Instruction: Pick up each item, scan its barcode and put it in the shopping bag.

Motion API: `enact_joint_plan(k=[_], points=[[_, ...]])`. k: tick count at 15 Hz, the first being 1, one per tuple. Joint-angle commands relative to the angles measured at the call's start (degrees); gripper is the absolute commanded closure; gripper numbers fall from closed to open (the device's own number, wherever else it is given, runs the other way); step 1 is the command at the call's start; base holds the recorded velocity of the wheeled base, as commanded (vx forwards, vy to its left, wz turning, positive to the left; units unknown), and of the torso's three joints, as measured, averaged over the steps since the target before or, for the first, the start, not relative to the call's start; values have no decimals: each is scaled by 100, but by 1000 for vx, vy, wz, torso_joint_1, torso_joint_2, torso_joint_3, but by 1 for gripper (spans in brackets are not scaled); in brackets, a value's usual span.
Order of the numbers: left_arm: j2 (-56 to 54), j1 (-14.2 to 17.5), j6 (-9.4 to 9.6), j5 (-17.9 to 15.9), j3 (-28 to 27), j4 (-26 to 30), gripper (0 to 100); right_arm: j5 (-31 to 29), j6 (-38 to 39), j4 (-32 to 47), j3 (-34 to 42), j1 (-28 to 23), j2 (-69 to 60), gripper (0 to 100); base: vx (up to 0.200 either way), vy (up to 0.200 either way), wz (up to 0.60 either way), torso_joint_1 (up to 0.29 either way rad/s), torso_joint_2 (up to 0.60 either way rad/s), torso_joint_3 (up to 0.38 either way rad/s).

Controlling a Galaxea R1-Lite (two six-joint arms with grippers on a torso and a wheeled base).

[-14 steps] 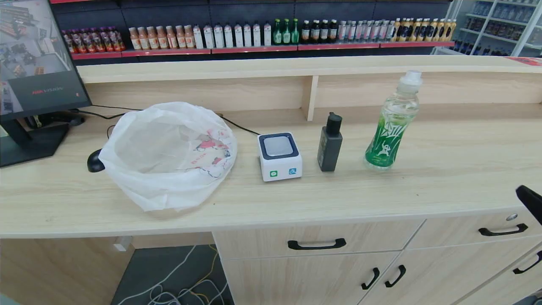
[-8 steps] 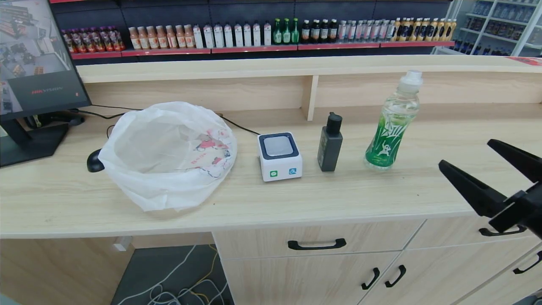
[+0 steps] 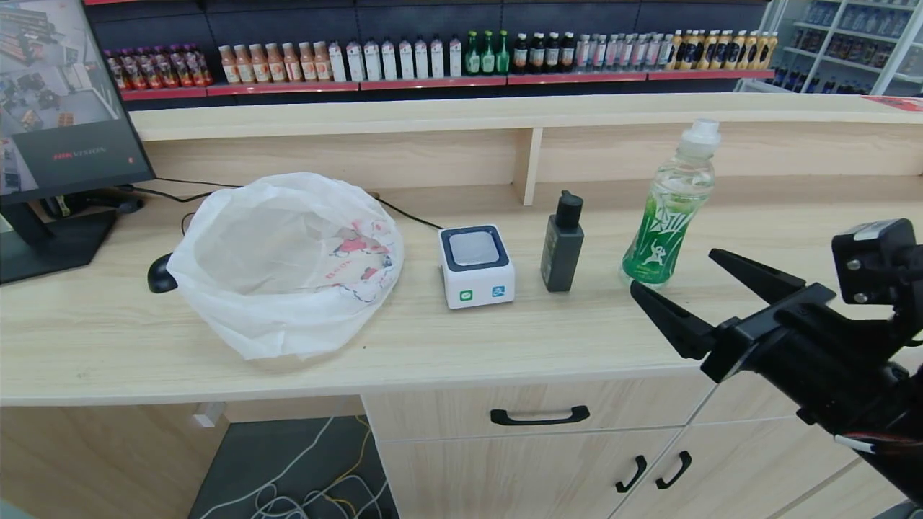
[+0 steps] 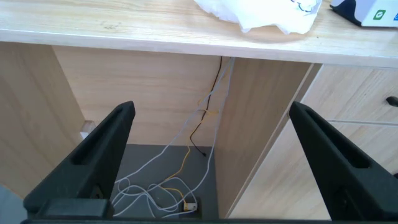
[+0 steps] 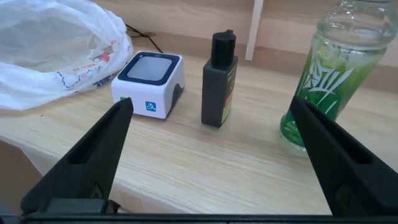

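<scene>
Right fingers [image 3: 753,275] wide near green bottle [image 3: 669,213]

You have a pale wood-grain counter [image 3: 505,339] before you, smooth and matt. The thin white plastic shopping bag [image 3: 288,259] is crinkled and faintly translucent, with a soft sheen. The white cube scanner [image 3: 476,277] is smooth plastic, with a glossy grey window on top. The dark pump bottle [image 3: 562,249] looks like matt plastic. The clear plastic drink bottle with a green label [image 3: 667,216] is glossy, its white cap duller. The right gripper [image 3: 674,269] and the left gripper [image 4: 211,107] look alike to you: black, matt, plastic-looking.
</scene>
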Motion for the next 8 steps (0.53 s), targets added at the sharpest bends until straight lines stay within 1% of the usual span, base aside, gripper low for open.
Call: enact_joint_plan(k=[1,3,4,6,8], points=[[-2,1,-2,3,0,0,0,-28,7,-101,-71,70,398,0,0,0,0,0,0,0],[-2,1,-2,3,0,0,0,-37,-2,-163,-440,97,802,0,0,0,0,0,0,0],[-2,1,-2,3,0,0,0,-160,-2,-233,-572,97,1004,0,0,0,0,0,0,0],[-2,1,-2,3,0,0,0,-784,25,-250,-915,229,1338,0,0,0,0,0,0,0],[-2,1,-2,3,0,0,0,-1004,192,-250,-977,361,1654,0,0,0,0,0,0,0]])
